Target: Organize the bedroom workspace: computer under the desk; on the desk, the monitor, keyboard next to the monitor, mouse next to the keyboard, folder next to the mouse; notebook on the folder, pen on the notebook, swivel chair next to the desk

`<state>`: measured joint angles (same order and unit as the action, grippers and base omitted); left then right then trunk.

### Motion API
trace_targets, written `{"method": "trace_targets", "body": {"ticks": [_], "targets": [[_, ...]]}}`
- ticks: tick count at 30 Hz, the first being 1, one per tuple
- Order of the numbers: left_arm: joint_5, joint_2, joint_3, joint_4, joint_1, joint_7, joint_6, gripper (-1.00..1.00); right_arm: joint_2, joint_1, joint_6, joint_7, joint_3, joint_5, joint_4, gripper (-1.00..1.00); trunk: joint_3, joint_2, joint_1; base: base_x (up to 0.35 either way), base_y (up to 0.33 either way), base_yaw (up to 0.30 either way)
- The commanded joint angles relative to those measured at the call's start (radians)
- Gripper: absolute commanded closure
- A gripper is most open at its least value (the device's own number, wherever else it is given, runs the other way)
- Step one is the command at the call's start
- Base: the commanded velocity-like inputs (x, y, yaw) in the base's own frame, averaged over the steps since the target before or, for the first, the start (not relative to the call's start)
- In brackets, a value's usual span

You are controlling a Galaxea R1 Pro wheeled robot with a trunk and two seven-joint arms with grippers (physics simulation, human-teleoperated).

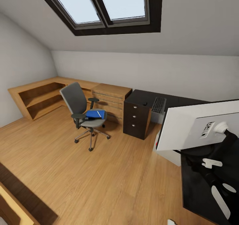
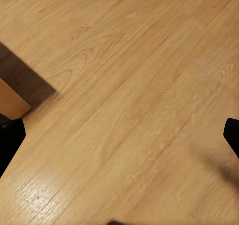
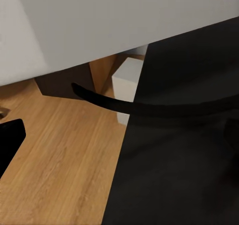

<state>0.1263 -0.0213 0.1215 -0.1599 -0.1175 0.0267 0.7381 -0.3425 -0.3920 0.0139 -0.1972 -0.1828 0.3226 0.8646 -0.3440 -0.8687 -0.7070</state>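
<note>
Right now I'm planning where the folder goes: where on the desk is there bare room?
The desk is bare except for the mouse between its drawer-side end and the keyboard. Around the monitor it is crowded: the screen's back blocks the corner. The folder lies on the swivel chair.

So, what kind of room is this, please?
Probably an attic room used as a home office: a skylight is set in the sloped ceiling, and a swivel chair stands on the wooden floor by a black desk with a keyboard.
</note>
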Motion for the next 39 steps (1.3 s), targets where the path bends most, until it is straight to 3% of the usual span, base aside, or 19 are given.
{"method": "trace_targets", "body": {"ticks": [1,17,21,25,39], "targets": [[-0.001,0.0,0.003,0.0,-0.001,0.001,0.003,-1.0,0.0,-0.001,0.001,-0.007,-0.001,0.01,-0.001,-1.0,-0.001,-0.001,0.0,0.0,0.0,0.0],[-0.001,0.0,0.003,0.0,-0.001,0.001,0.003,-1.0,0.0,-0.001,0.0,-0.026,0.0,0.01,-0.002,-1.0,-0.001,-0.001,0.0,0.0,0.0,-0.016],[-0.001,0.0,0.003,0.0,-0.001,0.001,0.003,-1.0,-0.001,-0.001,0.001,-0.11,-0.001,0.009,-0.004,-1.0,-0.001,-0.001,0.0,0.0,0.0,0.0],[-0.001,0.0,0.003,0.0,-0.001,0.001,0.003,-1.0,0.0,-0.001,0.0,-0.145,-0.001,0.008,-0.005,-1.0,-0.001,-0.001,0.0,0.0,0.0,0.0],[-0.001,0.0,0.003,0.0,-0.001,0.001,0.003,-1.0,0.0,-0.001,-0.003,-0.154,0.0,0.009,-0.006,-1.0,0.008,-0.001,0.0,0.0,0.0,-0.115]]}}
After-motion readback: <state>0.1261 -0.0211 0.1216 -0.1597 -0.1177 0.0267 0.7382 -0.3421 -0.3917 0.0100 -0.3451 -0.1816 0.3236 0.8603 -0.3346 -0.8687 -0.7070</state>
